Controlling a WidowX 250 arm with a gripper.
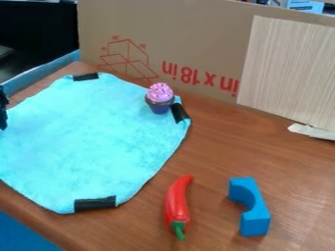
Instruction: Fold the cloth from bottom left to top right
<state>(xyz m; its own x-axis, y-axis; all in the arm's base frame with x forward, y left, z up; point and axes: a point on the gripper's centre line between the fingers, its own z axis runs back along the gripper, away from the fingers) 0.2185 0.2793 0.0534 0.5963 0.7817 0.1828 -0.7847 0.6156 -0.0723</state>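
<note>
The turquoise cloth point(91, 139) is spread flat and unfolded over the left half of the frame, on the brown wooden table point(216, 157). At the far left edge, just above the middle, a small black part of the tool point(3, 108) is seen beside the cloth; whether it is released or clenched cannot be told. Black strips are set at the cloth's top point(85, 77), right point(179, 112) and bottom point(95, 203) corners. A toy cupcake point(159, 98) with pink icing is stood upright at the cloth's upper right, beside the right strip. At lower centre a red chili pepper point(177, 202) is laid with its green stem downward in the frame, and a blue arch block point(254, 208) is placed to its right. Across the back, a cardboard sheet point(196, 37) is printed in red with a box drawing and upside-down lettering; a wood-grained panel point(288, 68) is set against it at upper right.
</note>
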